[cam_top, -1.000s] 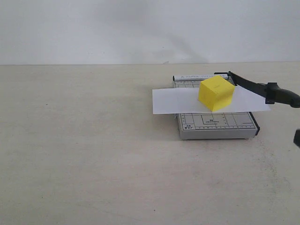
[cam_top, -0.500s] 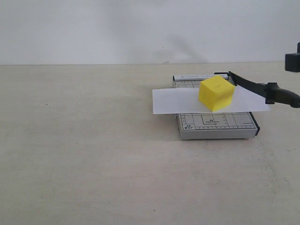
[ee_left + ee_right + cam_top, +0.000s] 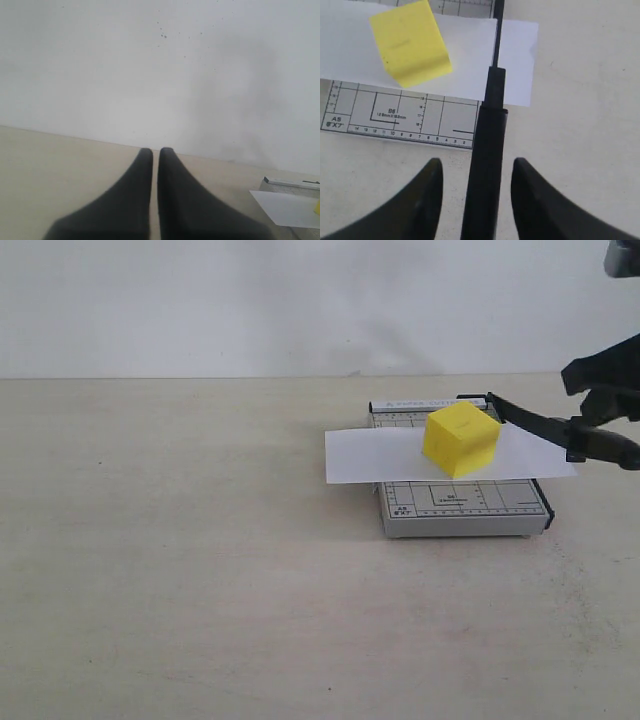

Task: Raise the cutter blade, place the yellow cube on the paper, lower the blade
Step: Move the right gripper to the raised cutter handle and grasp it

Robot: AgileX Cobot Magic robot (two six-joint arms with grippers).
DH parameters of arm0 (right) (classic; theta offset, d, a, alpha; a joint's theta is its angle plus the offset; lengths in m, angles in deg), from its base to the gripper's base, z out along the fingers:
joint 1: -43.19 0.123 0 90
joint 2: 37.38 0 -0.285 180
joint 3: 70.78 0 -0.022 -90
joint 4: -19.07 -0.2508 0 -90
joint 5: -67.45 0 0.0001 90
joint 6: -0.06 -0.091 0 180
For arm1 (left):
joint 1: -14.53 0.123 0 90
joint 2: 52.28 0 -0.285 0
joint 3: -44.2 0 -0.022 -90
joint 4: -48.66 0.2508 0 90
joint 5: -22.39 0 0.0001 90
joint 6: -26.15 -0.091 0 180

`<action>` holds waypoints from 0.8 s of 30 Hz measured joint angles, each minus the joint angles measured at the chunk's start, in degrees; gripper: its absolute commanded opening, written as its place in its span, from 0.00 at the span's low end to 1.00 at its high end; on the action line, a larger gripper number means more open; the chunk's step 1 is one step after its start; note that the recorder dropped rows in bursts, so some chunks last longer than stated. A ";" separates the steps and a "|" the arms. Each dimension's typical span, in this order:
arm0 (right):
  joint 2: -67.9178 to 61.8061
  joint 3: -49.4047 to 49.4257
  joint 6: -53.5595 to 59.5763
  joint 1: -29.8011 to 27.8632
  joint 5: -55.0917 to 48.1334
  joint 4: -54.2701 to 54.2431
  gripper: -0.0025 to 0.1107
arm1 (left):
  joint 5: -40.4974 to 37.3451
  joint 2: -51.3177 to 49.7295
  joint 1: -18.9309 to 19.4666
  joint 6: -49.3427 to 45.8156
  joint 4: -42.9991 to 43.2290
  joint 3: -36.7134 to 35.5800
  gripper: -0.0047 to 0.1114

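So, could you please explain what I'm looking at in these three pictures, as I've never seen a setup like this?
It is a robot with two arms, each ending in a two-fingered gripper. One picture is from a camera off the arms, looking across the table; the other two are from cameras on the wrists, looking along the fingers. On the table sits a trimmer with a strip of paper across it and a cube on the paper. The blade is tilted up. The right gripper is open, its fingers either side of the blade's handle, gripping nothing. The left gripper is shut and empty, apart from the trimmer.
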 measured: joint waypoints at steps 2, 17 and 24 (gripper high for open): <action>-1.98 0.00 -0.60 0.00 -0.25 0.00 0.40 | 0.00 0.00 0.00 0.00 0.00 0.00 0.08; -8.29 1.74 -4.22 -0.37 -2.87 -0.46 0.02 | 0.00 0.00 0.00 0.00 0.07 0.00 0.08; -11.17 8.42 -1.85 -0.37 4.76 -2.53 0.02 | 0.00 0.00 0.00 0.00 0.07 0.00 0.08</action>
